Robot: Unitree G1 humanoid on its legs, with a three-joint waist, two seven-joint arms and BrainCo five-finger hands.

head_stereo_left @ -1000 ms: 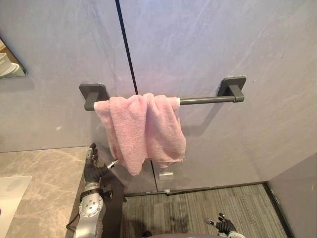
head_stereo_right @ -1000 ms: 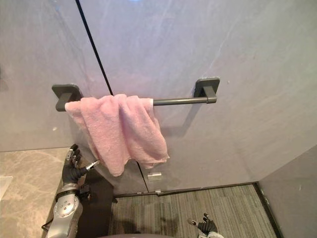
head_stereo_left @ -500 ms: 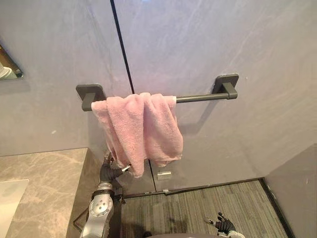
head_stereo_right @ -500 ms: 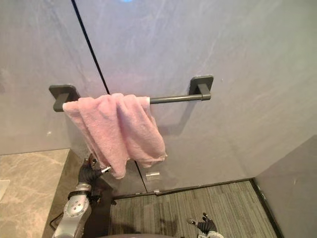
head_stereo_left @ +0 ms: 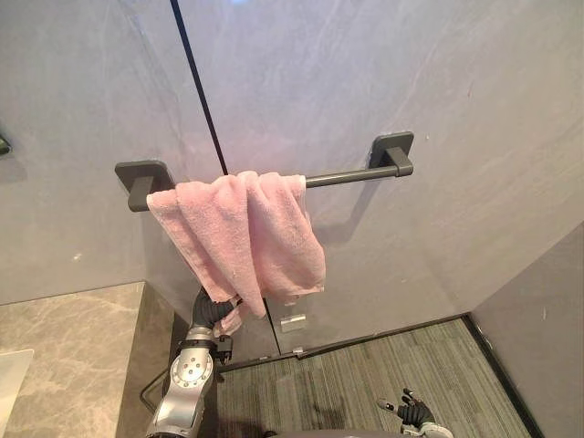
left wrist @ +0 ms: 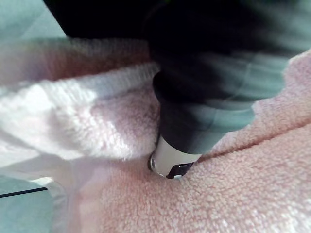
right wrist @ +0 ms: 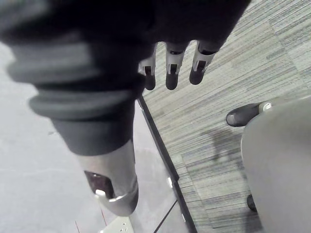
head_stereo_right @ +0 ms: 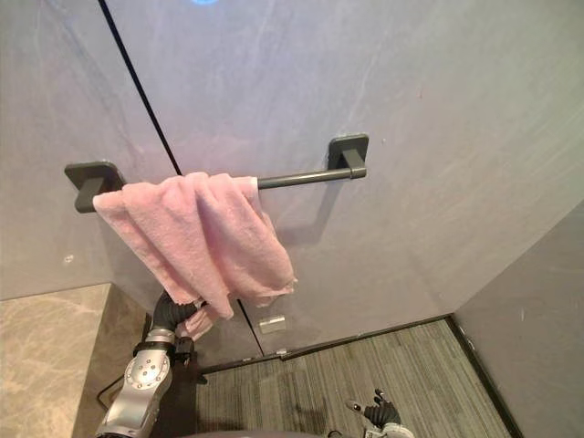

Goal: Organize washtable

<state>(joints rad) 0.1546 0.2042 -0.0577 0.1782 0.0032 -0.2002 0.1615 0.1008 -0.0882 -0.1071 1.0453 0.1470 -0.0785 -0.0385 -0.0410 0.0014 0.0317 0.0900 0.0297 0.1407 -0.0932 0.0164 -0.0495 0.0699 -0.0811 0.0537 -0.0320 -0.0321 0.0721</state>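
Note:
A pink towel (head_stereo_left: 246, 237) hangs bunched over the left half of a dark wall-mounted bar (head_stereo_left: 351, 175). My left hand (head_stereo_left: 212, 313) is raised under the towel's lowest corner, and its fingers are curled into the cloth there. In the left wrist view the thumb (left wrist: 182, 141) presses into the fluffy pink towel (left wrist: 233, 194), which lies on both sides of it and below its tip. My right hand (head_stereo_left: 415, 415) hangs low over the floor, far from the towel; in its wrist view its fingers (right wrist: 171, 77) point straight out with nothing in them.
A marble counter (head_stereo_left: 64, 356) lies at the lower left with a white basin edge (head_stereo_left: 7, 374). The grey wall has a dark vertical seam (head_stereo_left: 196, 91) and a small plate (head_stereo_left: 294, 321) near its foot. Striped carpet (head_stereo_left: 365, 374) covers the floor.
The camera has shifted. My left hand has moved from beside the counter edge to under the towel, and its fingers have curled on the lower corner. The right hand has stayed low.

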